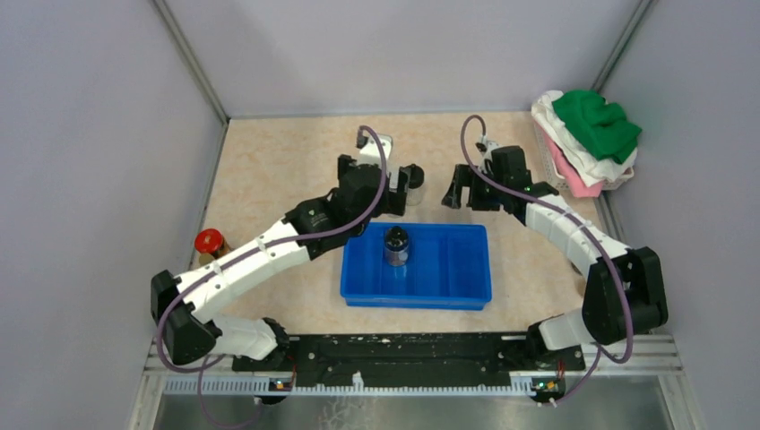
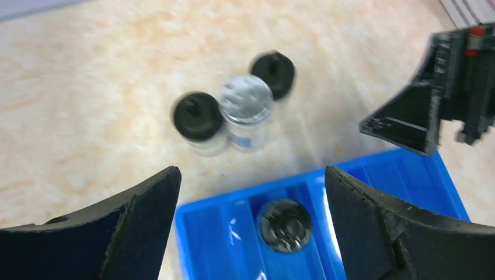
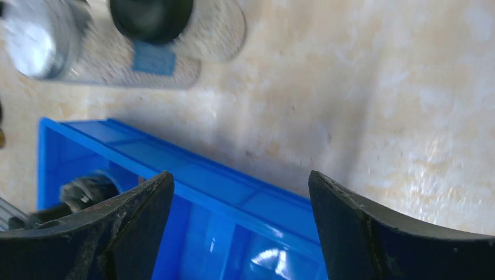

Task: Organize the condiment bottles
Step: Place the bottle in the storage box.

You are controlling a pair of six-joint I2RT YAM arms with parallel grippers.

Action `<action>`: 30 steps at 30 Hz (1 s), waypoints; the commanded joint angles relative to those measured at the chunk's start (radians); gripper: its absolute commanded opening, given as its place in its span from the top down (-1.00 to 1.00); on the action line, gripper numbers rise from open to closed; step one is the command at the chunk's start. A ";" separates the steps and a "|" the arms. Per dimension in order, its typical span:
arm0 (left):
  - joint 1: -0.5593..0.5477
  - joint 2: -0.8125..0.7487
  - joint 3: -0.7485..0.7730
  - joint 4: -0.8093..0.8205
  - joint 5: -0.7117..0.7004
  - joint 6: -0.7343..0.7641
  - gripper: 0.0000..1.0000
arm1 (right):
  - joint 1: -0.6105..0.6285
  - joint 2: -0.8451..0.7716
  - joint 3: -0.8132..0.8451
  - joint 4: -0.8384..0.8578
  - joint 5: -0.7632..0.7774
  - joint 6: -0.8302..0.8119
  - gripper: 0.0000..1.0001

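A dark condiment bottle stands in the blue tray, left of its middle. In the left wrist view that bottle sits below and between the fingers of my open left gripper, which holds nothing. Beyond the tray's far rim stand three more bottles close together: a black-capped one, a silver-capped one and another black-capped one. My right gripper is open and empty over the tray's far rim. From above, my left gripper hides most of that group.
A red-capped bottle stands alone at the table's left edge, beside the left arm. Folded cloths are piled in a basket at the back right. The two grippers are close together behind the tray, the right gripper to the right.
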 commanded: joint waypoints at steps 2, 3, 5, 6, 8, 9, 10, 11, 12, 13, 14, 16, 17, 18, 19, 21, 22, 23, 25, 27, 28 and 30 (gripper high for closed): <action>0.151 0.016 0.023 0.021 -0.030 0.079 -0.98 | 0.015 0.075 0.228 -0.027 0.004 -0.035 -0.69; 0.191 0.008 -0.004 0.058 0.017 0.082 -0.98 | 0.021 0.086 0.249 -0.036 0.016 -0.041 -0.69; 0.273 -0.012 -0.063 0.129 0.089 0.083 -0.98 | 0.029 0.105 0.276 -0.046 0.037 -0.052 -0.69; 0.293 -0.010 -0.085 0.157 0.103 0.087 -0.97 | 0.031 0.112 0.283 -0.045 0.040 -0.054 -0.69; 0.324 0.017 -0.102 0.175 0.119 0.089 -0.91 | 0.034 0.129 0.293 -0.040 0.043 -0.058 -0.69; 0.336 0.036 -0.109 0.182 0.133 0.089 -0.87 | 0.037 0.138 0.296 -0.038 0.043 -0.061 -0.69; 0.343 0.054 -0.115 0.193 0.145 0.089 -0.83 | 0.039 0.148 0.301 -0.037 0.044 -0.065 -0.68; 0.348 0.074 -0.118 0.205 0.153 0.089 -0.80 | 0.043 0.156 0.305 -0.037 0.044 -0.070 -0.68; 0.352 0.096 -0.119 0.216 0.157 0.089 -0.78 | 0.048 0.165 0.306 -0.034 0.041 -0.073 -0.67; 0.357 0.116 -0.118 0.222 0.159 0.089 -0.77 | 0.059 0.170 0.308 -0.031 0.036 -0.078 -0.65; 0.359 0.133 -0.118 0.229 0.159 0.090 -0.77 | 0.072 0.173 0.313 -0.032 0.031 -0.085 -0.63; 0.368 0.158 -0.118 0.238 0.156 0.088 -0.77 | 0.118 0.180 0.331 -0.045 0.031 -0.113 -0.61; 0.371 0.165 -0.121 0.242 0.151 0.086 -0.78 | 0.149 0.188 0.349 -0.056 0.040 -0.137 -0.61; 0.377 0.168 -0.126 0.245 0.145 0.081 -0.78 | 0.189 0.196 0.369 -0.074 0.058 -0.165 -0.61; 0.384 0.167 -0.131 0.249 0.138 0.075 -0.78 | 0.226 0.207 0.395 -0.095 0.094 -0.192 -0.61; 0.407 0.164 -0.144 0.249 0.133 0.059 -0.80 | 0.293 0.224 0.436 -0.115 0.158 -0.226 -0.61; 0.428 0.162 -0.149 0.248 0.146 0.047 -0.81 | 0.311 0.233 0.451 -0.114 0.169 -0.231 -0.60; 0.453 0.163 -0.155 0.245 0.165 0.036 -0.81 | 0.325 0.242 0.461 -0.111 0.169 -0.230 -0.59; 0.508 0.174 -0.159 0.224 0.201 0.019 -0.83 | 0.342 0.263 0.483 -0.105 0.171 -0.224 -0.57; 0.557 0.187 -0.170 0.217 0.236 0.015 -0.84 | 0.356 0.288 0.505 -0.104 0.181 -0.223 -0.56; 0.572 0.190 -0.176 0.218 0.254 0.013 -0.84 | 0.364 0.300 0.516 -0.103 0.188 -0.226 -0.56; 0.587 0.190 -0.190 0.223 0.276 0.012 -0.84 | 0.371 0.326 0.539 -0.102 0.200 -0.226 -0.56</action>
